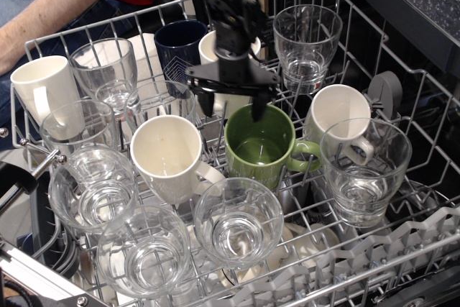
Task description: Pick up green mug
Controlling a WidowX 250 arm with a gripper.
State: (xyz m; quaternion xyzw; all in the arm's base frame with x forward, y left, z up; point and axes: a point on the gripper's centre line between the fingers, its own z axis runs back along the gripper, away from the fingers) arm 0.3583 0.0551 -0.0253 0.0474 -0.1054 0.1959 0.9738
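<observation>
green mug [260,145] just below the hand [231,110], fingers apart over its back rim

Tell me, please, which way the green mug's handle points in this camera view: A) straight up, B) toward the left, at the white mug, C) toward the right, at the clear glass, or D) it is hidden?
C: the green mug stands upright and its loop handle sticks out on the right, toward the clear glass.

The green mug [260,144] is hemmed in: a white mug [170,156] at its left, a glass [238,223] in front, another white mug [335,116] by its handle. Its top stands free, under the spread gripper [231,110].
</observation>
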